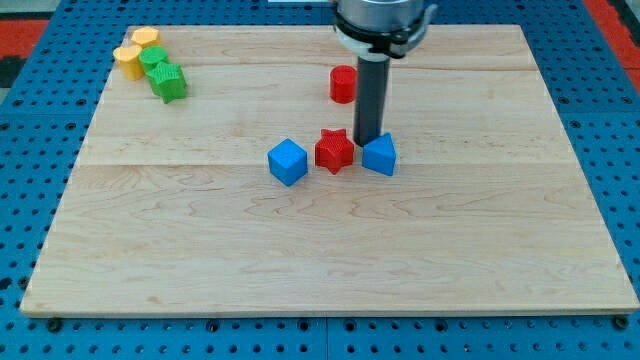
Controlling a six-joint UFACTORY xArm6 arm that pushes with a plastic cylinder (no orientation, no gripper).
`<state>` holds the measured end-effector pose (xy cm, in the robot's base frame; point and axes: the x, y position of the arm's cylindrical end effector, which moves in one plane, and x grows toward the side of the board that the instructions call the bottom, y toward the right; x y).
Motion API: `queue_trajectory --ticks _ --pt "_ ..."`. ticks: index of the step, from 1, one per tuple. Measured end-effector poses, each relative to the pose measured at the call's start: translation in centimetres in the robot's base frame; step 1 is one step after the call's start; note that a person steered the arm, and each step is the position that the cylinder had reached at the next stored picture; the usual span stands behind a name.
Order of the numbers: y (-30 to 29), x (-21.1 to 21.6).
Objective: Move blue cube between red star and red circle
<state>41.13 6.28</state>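
A blue cube (287,162) lies on the wooden board just left of the red star (335,150), close to it. A second blue block (380,155), wedge-like in shape, lies just right of the star. The red circle (343,84), a short cylinder, stands above them toward the view's top. My tip (368,139) comes down between the red star and the right blue block, at that block's upper left edge, and appears to touch it. The rod stands to the right of the red circle.
Two yellow blocks (136,52) and two green blocks (163,75) cluster at the board's top left corner. The wooden board (320,260) lies on a blue perforated table, its edges all in view.
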Motion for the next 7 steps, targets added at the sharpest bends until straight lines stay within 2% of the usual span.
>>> queue_trajectory --ticks 1,3,4,5,6,7 --pt "0.3 3.2" --pt "-8.2 9.9" --pt "-11.6 6.4" --pt "-10.5 -0.1" --pt "-10.4 -2.0" --pt "-13.6 -3.5"
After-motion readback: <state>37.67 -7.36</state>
